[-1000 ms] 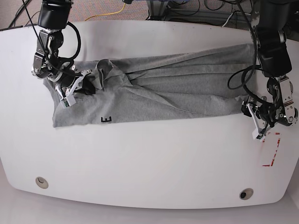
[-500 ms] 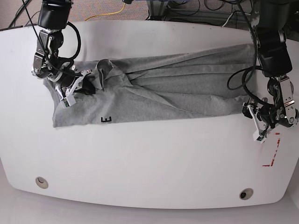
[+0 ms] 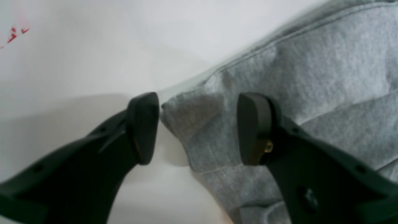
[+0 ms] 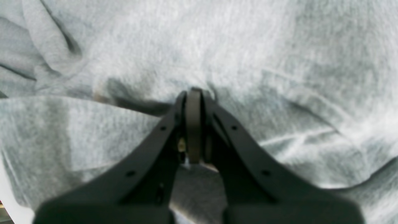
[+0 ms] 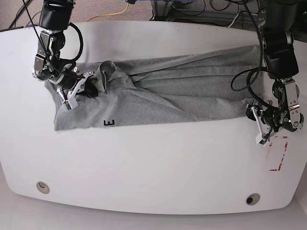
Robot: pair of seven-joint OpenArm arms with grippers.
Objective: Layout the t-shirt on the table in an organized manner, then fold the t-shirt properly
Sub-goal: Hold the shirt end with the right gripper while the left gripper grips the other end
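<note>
The grey t-shirt point(image 5: 168, 91) lies crumpled and stretched sideways across the white table point(image 5: 153, 163), with a bit of dark lettering point(image 5: 110, 123) at its front edge. My right gripper point(image 5: 79, 91) sits on the shirt's left end. In the right wrist view it point(image 4: 194, 93) is shut on a pinch of t-shirt fabric point(image 4: 248, 56). My left gripper point(image 5: 255, 116) is at the shirt's right front corner. In the left wrist view it point(image 3: 199, 127) is open, low over the table, with the t-shirt's hemmed corner point(image 3: 186, 121) between its fingers.
A red tape outline point(image 5: 279, 153) lies on the table just in front of my left gripper. Two round grommets point(image 5: 42, 187) point(image 5: 252, 198) sit near the front edge. Cables run behind the table's back edge.
My left gripper has shifted slightly up and left, closer onto the shirt's right corner. My right gripper and the shirt have stayed put.
</note>
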